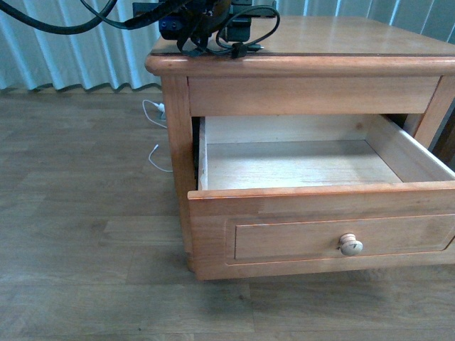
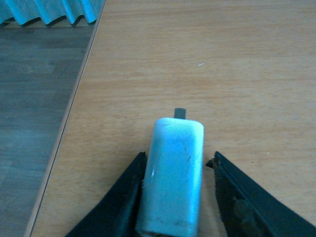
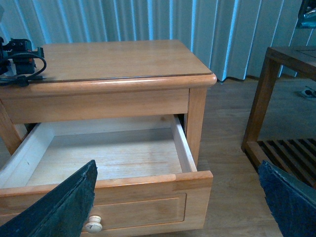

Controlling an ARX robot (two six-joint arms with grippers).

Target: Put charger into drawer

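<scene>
The small light-blue, elongated box-shaped charger point(image 2: 173, 177) sits on the light-brown wooden nightstand top point(image 2: 197, 59), straddled by the released left end effector point(image 2: 178, 157). It is probably light, rigid and slick, so pinch its flat sides.

The drawer point(image 1: 298, 170) stands pulled out from the front of the nightstand point(image 1: 341, 42), below its top, with the knob point(image 1: 350, 245) on the drawer's front panel. The charger point(image 2: 173, 182) lies on the nightstand's top near its left edge, between the left gripper's point(image 2: 177, 158) fingers. A cord point(image 1: 160, 110) lies on the floor left of the nightstand, a curtain point(image 1: 71, 50) hangs behind it, and a table point(image 3: 276, 98) stands to its right.
</scene>
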